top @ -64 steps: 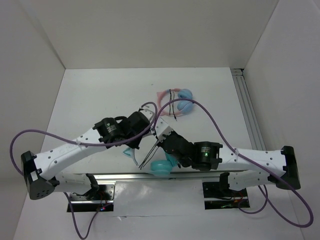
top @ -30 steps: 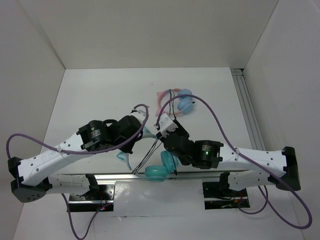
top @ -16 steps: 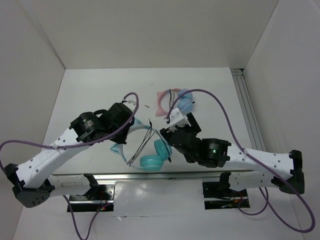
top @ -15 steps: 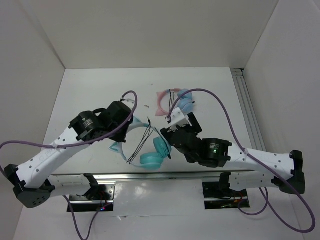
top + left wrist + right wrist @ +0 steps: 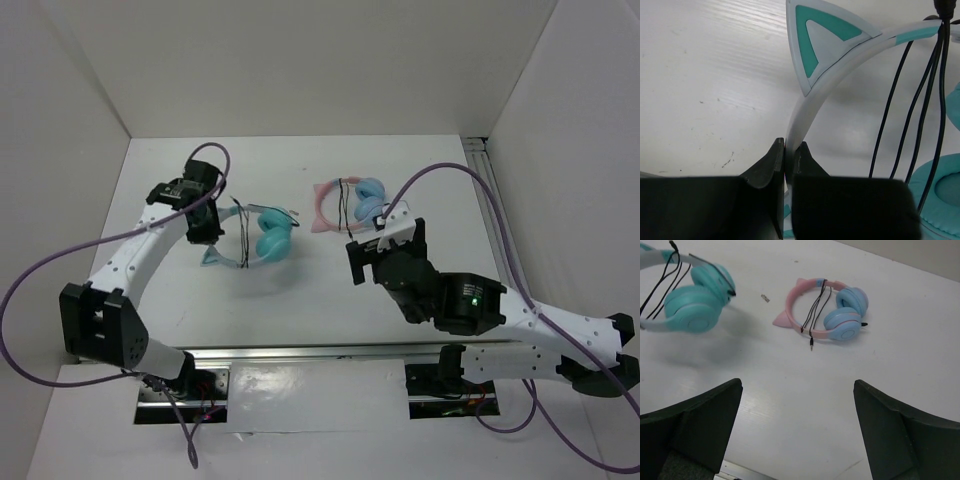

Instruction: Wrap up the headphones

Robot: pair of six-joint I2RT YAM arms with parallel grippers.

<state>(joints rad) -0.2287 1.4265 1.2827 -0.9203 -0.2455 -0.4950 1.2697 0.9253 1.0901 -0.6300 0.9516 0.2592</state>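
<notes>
since the cord [image 5: 914, 95] loops the band just ahead, my left gripper [image 5: 785, 152] clamps the headphones [image 5: 268, 238] there, to carry them toward the back left of the table, while my right gripper [image 5: 796, 390] hangs spread and empty.

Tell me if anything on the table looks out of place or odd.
One small thing: a tiny loose piece lies on the table between the teal headphones and the pink pair. It is too small to identify. Otherwise nothing stands out.

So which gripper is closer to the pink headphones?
Right. The right gripper hangs open close beside the pink headphones; the left gripper is farther left, shut on the teal headphones.
</notes>
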